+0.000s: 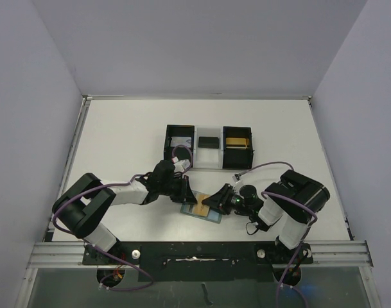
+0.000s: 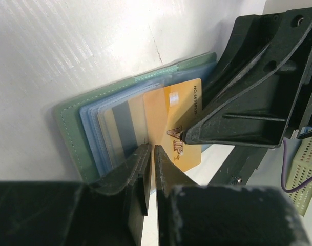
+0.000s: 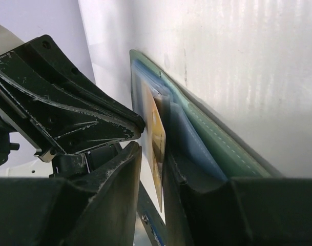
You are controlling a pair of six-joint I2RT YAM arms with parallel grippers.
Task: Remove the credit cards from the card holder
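1. Left gripper: I read its jaws as almost closed, with only a thin slit between them. The tips are over the middle of the card holder. I see nothing in the slit.
2. Card holder: it lies open and flat on the white bench, between the two grippers, grey-green cover down and pale blue pockets up.
3. Gold card: it sticks partly out of a pocket.
4. Right gripper: its jaws are narrow, with the gold card's edge between them. I cannot tell whether they pinch it.
5. Three-compartment tray: it sits farther back on the bench, apart from the holder.
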